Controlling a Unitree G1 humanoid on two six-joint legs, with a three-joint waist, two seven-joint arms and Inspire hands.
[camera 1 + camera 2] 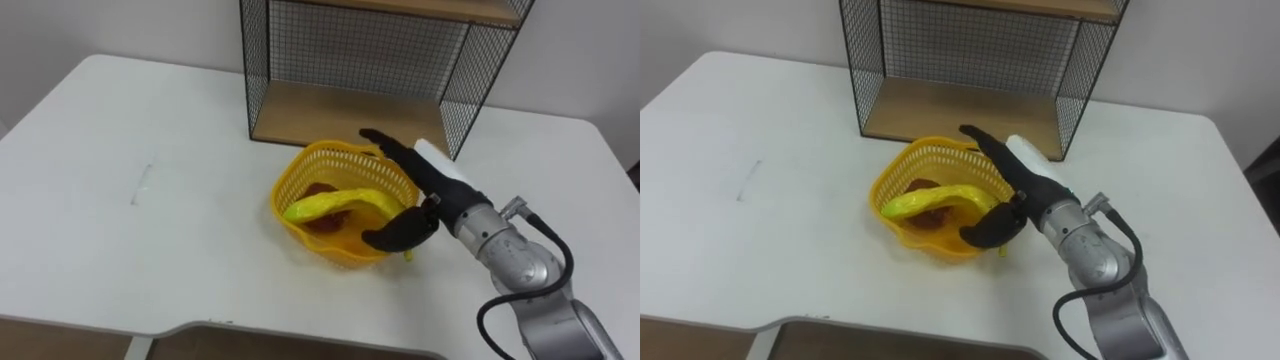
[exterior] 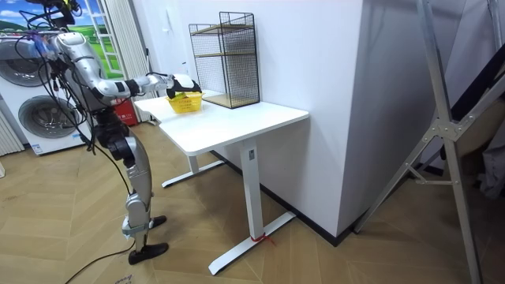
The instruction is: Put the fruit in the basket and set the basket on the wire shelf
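Wide white surface in front of the robot, and at its far edge stands the wire shelf, its lower wooden board open toward us. Just in front of that board sits the yellow basket, near the shelf but not on it. Here's the right hand, in from the right and tight against the basket's right side: fingers stretched almost straight along the far-right rim, thumb hooked at the near-right wall, spread wide, not clenched. I can't tell whether it is squeezing the wall yet. The fruit is in: a banana lies across the basket, long axis left to right, its right end by the thumb, with a dark reddish fruit beneath. So the basket lies left of the hand, and the shelf board is straight beyond it; my read is that the open hand next draws back to the right, away from the basket.
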